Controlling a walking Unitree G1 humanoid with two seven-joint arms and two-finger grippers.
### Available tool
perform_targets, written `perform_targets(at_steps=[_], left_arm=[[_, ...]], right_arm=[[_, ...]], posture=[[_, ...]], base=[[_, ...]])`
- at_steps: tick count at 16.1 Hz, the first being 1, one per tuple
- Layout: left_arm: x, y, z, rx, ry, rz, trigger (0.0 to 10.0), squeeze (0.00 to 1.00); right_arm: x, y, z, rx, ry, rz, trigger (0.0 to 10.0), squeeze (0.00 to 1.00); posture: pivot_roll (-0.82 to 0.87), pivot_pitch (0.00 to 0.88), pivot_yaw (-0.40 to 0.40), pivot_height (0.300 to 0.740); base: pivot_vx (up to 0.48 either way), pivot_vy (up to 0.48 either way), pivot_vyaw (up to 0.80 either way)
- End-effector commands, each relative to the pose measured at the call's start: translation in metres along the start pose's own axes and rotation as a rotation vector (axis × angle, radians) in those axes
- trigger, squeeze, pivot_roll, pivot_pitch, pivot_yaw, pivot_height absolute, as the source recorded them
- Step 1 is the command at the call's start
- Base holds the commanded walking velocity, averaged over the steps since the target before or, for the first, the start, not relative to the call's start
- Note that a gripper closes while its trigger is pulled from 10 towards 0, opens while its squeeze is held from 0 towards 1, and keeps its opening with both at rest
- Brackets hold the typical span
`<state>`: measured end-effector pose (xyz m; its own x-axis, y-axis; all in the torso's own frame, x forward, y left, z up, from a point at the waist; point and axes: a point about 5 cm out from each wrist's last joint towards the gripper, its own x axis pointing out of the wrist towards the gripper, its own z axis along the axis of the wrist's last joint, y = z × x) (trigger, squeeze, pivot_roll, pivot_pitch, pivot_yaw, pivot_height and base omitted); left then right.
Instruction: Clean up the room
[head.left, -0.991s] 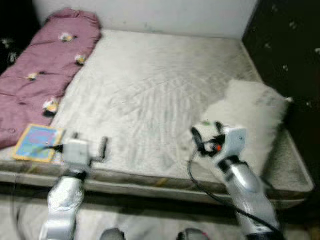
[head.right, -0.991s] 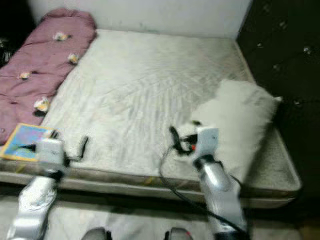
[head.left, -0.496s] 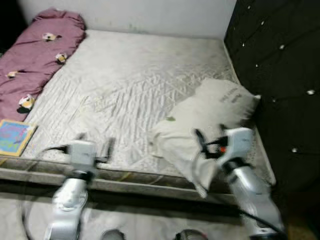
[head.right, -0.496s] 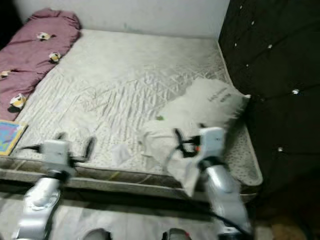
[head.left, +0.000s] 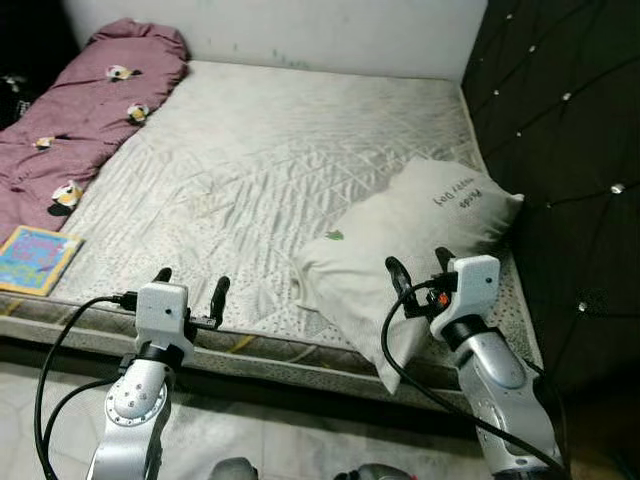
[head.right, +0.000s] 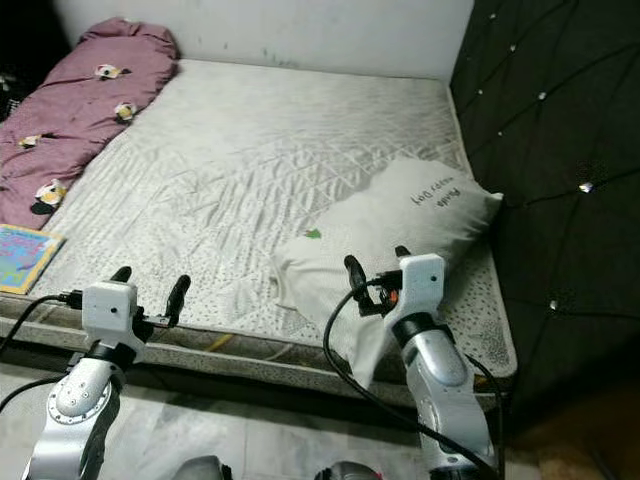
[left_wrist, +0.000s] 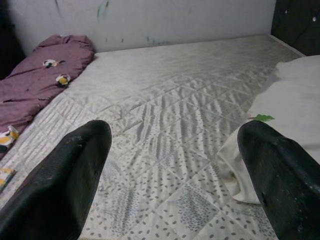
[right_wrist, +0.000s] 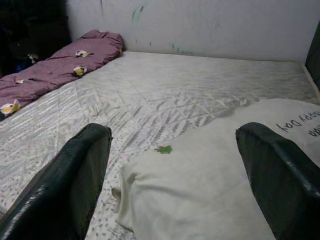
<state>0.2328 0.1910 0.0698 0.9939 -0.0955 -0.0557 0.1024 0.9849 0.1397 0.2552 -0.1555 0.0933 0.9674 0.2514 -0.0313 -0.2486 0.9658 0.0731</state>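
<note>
I am looking down at the bed (head.left: 300, 150); the white pillow (head.left: 410, 245) is lying at four o'clock. My right gripper (head.left: 418, 272) is hovering over its near corner, fingers spread; my left gripper (head.left: 190, 287), at seven o'clock, is also spread.

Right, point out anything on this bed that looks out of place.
The white pillow lies askew at the mattress's near right corner, one end hanging over the edge. A colourful book sits at the near left edge beside the rumpled purple blanket.
</note>
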Motion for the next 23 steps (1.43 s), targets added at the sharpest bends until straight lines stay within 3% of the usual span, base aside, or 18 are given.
perform_targets(at_steps=[1,7,13,18,23], left_arm=[[0.0014,0.0014,0.0064,0.008,-0.029,-0.012,10.0,0.00],[0.0013,0.0026,0.0059,0.010,-0.025,-0.011,10.0,0.00],[0.0023,0.0057,0.0041,0.031,-0.007,0.022,10.0,0.00],[0.0034,0.0056,0.0060,0.047,-0.014,0.016,10.0,0.00],[0.0012,0.0062,0.0059,0.055,-0.011,0.001,10.0,0.00]], right_arm=[[0.0020,0.0003,0.0046,0.003,-0.014,-0.004,10.0,0.00],[0.0022,0.0008,0.0042,0.008,-0.013,-0.011,10.0,0.00],[0.0019,0.0009,0.0037,0.011,-0.010,-0.020,10.0,0.00],[0.0021,-0.0001,0.0045,0.006,-0.008,-0.028,10.0,0.00],[0.0005,0.0033,0.0034,0.006,-0.006,-0.031,10.0,0.00]], posture=[[-0.04,0.022,-0.018,0.740],[-0.04,0.026,-0.016,0.740],[-0.04,0.028,-0.015,0.740],[-0.04,0.040,-0.009,0.740],[-0.03,0.048,0.000,0.740]], base=[[0.345,0.000,0.00],[0.335,0.000,-0.15],[0.000,0.000,0.00],[0.000,0.000,-0.80],[0.000,-0.286,0.00]])
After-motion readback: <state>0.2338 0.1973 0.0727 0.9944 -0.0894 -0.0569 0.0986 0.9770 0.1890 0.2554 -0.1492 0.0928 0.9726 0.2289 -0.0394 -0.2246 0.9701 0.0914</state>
